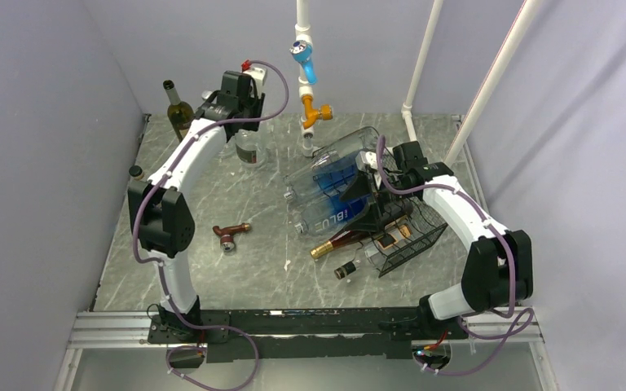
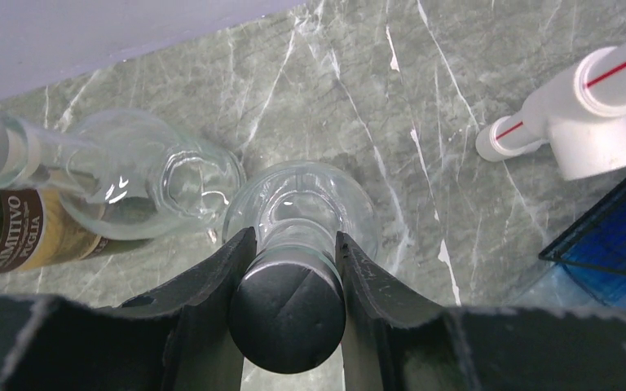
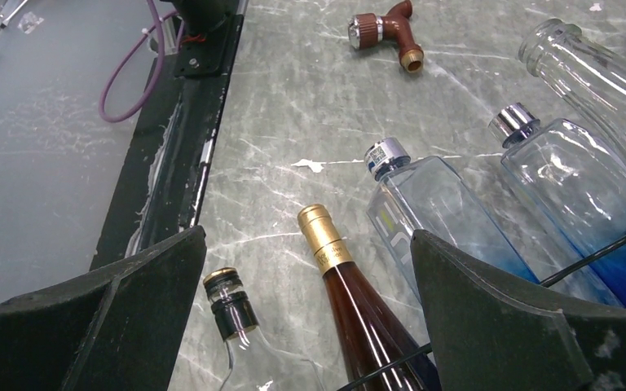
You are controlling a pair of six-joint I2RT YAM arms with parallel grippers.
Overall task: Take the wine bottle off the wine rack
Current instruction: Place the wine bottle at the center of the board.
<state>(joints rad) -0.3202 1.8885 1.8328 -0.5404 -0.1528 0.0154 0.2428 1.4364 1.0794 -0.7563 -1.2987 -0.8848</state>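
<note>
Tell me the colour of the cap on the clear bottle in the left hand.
Black cap, seen best in the left wrist view.

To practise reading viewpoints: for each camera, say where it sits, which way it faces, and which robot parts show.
Top external: high behind the robot, looking down on the table; both arms show.
Left wrist: looks down the left pincer, shut on a clear bottle.
Right wrist: faces the near edge over bottle necks; open right pincer shows.
Shared: top and right wrist both show the brown fitting.
</note>
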